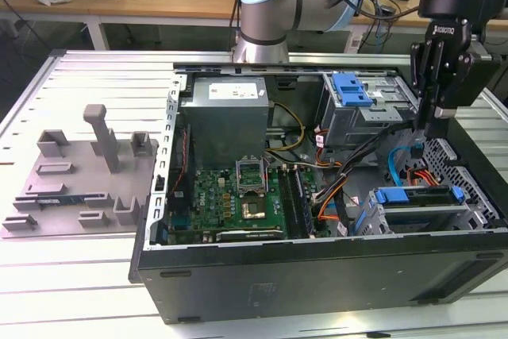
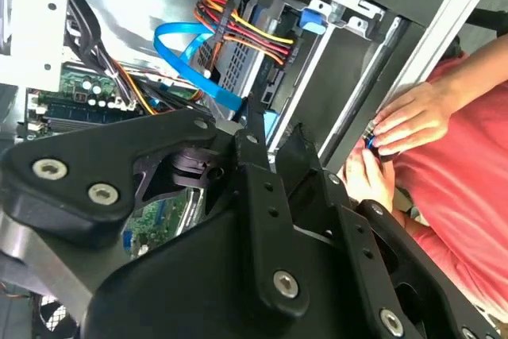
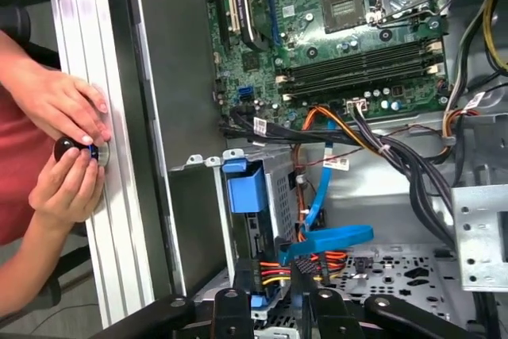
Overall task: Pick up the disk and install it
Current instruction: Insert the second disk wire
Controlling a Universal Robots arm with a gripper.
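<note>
The disk [image 1: 421, 212] lies in the drive cage at the front corner of the open computer case, on the exterior view's right, with a blue rail [image 1: 417, 194] along its top edge. In the first wrist view the disk [image 3: 275, 196] stands in the cage beside a blue plastic piece [image 3: 244, 188]. My black gripper [image 1: 425, 126] hangs just above and behind that cage with its fingers pointing down, close together and holding the black connector of a blue flat cable. In the wrist views the gripper [image 3: 309, 275] [image 2: 275, 129] is over the blue flat cable [image 3: 321, 228].
A person's hands [image 3: 67, 117] [image 2: 413, 121] hold a small dark knob at the table's aluminium rail beside the case. A motherboard [image 1: 230, 196], a grey power supply [image 1: 226, 113] and an upper cage with a blue latch [image 1: 352, 89] are inside. A grey fixture [image 1: 87, 172] lies on the exterior view's left.
</note>
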